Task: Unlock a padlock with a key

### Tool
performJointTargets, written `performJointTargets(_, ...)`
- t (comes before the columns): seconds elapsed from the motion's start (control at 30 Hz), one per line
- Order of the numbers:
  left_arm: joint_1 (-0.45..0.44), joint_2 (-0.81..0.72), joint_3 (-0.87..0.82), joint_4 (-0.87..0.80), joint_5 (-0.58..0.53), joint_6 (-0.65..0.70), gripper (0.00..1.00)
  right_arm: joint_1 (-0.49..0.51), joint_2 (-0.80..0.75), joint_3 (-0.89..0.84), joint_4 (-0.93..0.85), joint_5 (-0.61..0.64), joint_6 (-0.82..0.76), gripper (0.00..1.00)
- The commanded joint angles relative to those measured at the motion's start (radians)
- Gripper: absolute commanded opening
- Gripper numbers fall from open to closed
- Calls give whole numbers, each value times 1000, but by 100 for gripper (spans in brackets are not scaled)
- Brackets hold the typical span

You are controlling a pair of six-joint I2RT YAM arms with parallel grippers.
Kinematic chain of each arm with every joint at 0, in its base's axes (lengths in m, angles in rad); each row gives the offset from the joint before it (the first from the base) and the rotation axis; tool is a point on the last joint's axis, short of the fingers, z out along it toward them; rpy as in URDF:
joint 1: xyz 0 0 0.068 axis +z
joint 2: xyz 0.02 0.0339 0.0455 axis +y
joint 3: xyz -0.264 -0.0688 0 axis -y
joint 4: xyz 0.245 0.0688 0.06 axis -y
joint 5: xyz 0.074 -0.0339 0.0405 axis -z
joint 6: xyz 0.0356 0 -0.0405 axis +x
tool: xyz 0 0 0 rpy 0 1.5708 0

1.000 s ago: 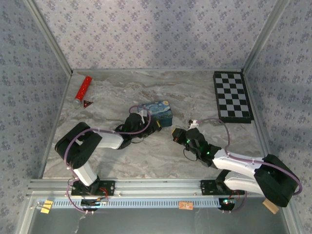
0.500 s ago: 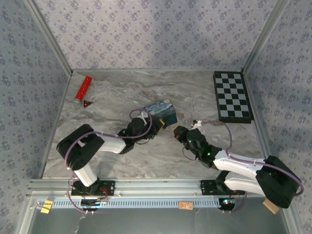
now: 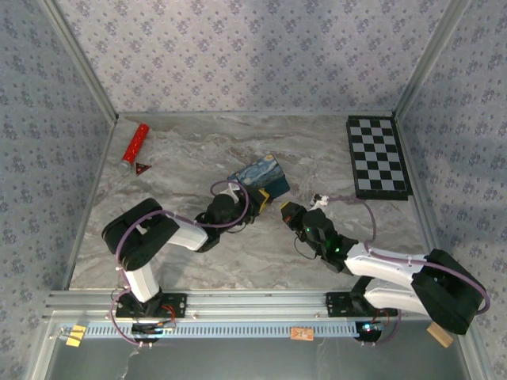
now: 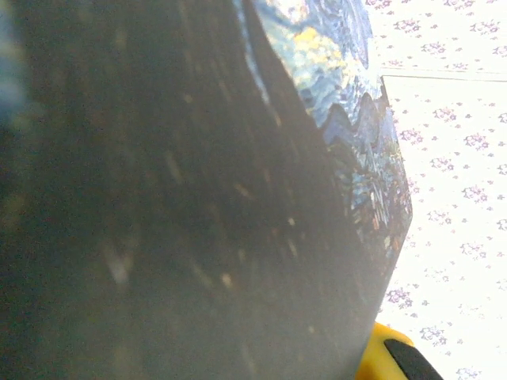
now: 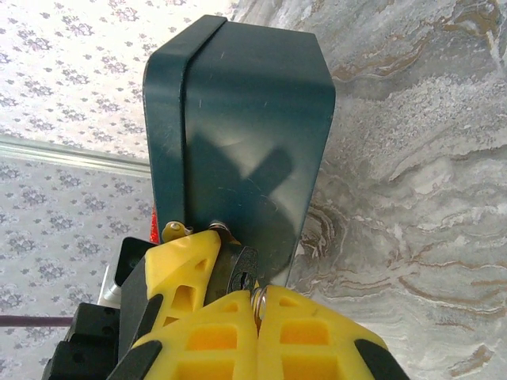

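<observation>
The blue painted tin stands tipped at mid-table. On its dark side hangs the padlock, a small black lump with its keyhole facing my right wrist camera. My left gripper is at the tin's near corner. One of its yellow fingers presses the padlock's left side; the other finger is hidden. My right gripper is shut on the silvery key, whose tip sits just right of the keyhole. In the left wrist view the tin's painted face is very close, beside a yellow fingertip.
A red cylinder and a small dark-red triangle lie at the far left. A checkerboard lies at the far right. Patterned walls close in the table on three sides.
The tin has shifted right and tipped up along with my left gripper. My right gripper has crept slightly up toward the tin's corner.
</observation>
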Motion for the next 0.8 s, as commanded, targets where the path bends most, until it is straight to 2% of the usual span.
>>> performJointTargets(0.0, -10, -6, 3, 117, -8, -23, 0, 6, 6, -10, 27, 38, 14, 0)
performJointTargets(0.77, -15, -40, -16, 97, -37, -43, 0, -24, 81, 18, 104, 20, 16, 0)
